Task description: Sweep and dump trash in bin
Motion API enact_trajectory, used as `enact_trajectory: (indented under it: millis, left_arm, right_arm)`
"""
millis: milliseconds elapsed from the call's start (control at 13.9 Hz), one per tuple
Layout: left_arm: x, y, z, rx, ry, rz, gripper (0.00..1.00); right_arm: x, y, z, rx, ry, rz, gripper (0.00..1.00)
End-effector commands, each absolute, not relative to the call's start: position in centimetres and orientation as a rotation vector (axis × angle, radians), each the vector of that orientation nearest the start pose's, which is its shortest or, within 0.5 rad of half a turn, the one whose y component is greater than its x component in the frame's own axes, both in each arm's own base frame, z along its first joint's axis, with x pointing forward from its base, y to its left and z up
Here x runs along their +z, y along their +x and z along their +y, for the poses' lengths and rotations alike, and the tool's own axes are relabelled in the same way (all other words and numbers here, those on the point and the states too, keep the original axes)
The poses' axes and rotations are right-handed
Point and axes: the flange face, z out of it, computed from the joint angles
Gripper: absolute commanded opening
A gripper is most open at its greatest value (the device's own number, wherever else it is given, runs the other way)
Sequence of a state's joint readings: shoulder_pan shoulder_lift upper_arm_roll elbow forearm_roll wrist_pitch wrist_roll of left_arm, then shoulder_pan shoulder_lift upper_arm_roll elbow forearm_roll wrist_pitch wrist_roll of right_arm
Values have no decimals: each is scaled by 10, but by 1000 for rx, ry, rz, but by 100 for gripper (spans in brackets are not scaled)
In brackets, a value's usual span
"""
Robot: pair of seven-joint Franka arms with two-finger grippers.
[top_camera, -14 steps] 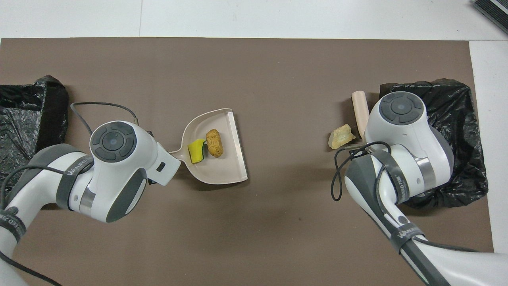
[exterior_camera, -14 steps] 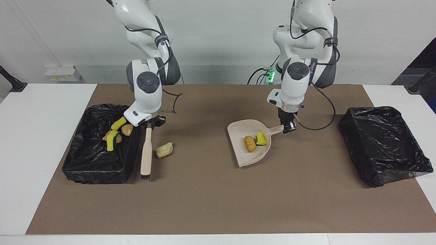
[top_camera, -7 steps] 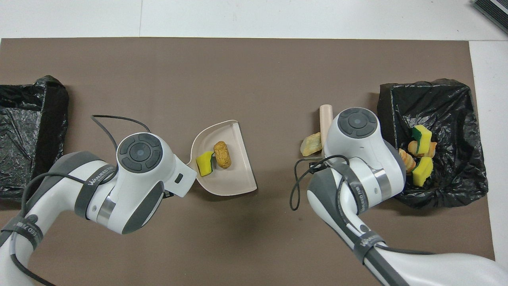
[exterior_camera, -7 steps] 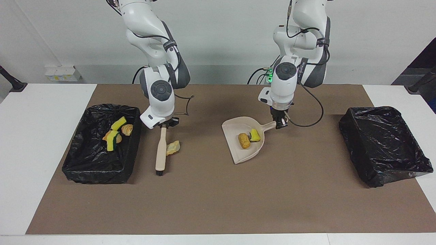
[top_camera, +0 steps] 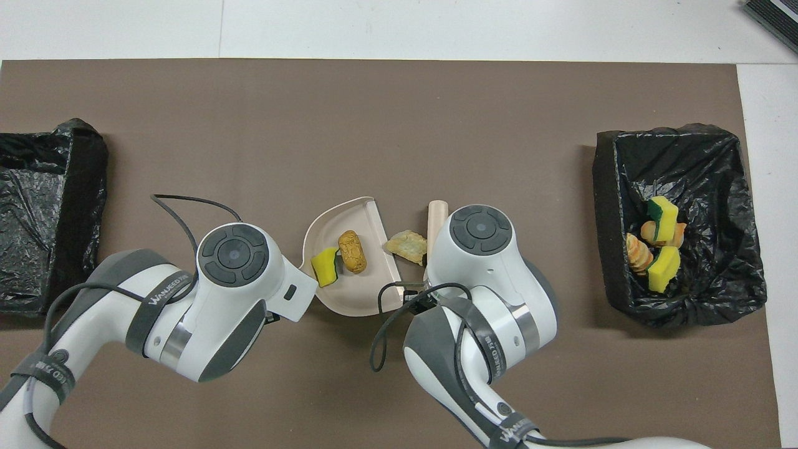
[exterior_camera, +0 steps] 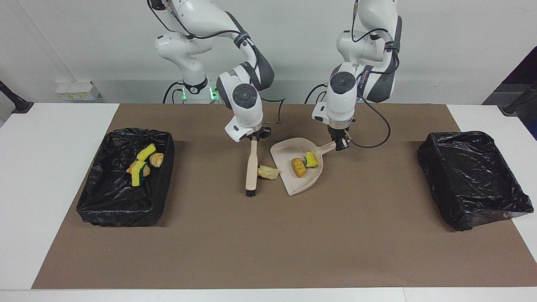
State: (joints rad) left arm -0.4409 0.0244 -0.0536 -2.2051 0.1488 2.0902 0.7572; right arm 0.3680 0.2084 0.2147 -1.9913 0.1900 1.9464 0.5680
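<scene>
My right gripper (exterior_camera: pixel 254 138) is shut on the handle end of the beige brush (exterior_camera: pixel 251 167), whose black bristles touch the mat. A pale yellow trash piece (exterior_camera: pixel 268 172) lies between the brush and the open lip of the beige dustpan (exterior_camera: pixel 303 184). My left gripper (exterior_camera: pixel 341 144) is shut on the dustpan's handle. A tan lump (exterior_camera: pixel 298 167) and a yellow-green sponge chunk (exterior_camera: pixel 311 160) lie in the pan. In the overhead view the loose piece (top_camera: pixel 406 245) touches the dustpan's (top_camera: pixel 358 292) lip beside the brush (top_camera: pixel 437 215); both wrists hide the fingers there.
A black-lined bin (exterior_camera: pixel 117 216) at the right arm's end holds several trash pieces (exterior_camera: pixel 142 165); it also shows in the overhead view (top_camera: pixel 717 187). A second black-lined bin (exterior_camera: pixel 470 180) stands at the left arm's end. A brown mat (exterior_camera: pixel 268 243) covers the table.
My right arm swept the brush from beside its bin toward the table's middle, pushing the loose piece to the dustpan's lip. My left arm shifted the dustpan toward the brush.
</scene>
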Motion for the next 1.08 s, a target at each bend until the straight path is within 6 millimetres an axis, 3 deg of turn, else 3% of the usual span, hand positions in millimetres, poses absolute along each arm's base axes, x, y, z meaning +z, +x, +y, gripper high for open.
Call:
enact_trajectory:
  millis: [0, 361, 577, 865, 1010]
  left_arm:
    - [350, 456, -240, 168, -2383, 1895, 0]
    - [348, 473, -227, 83, -2336, 1957, 0]
    - [347, 485, -216, 48, -2341, 1949, 0]
    - [353, 518, -189, 9, -2400, 1979, 0]
    - [367, 534, -160, -22, -2428, 1965, 0]
  right_arm:
    - [354, 441, 342, 524, -3010, 163, 0]
    - [372, 424, 377, 536, -2940, 128, 0]
    - [388, 425, 379, 502, -2924, 128, 0]
    - [413, 416, 381, 451, -2920, 71, 0]
    - [421, 414, 381, 409, -2928, 58, 0]
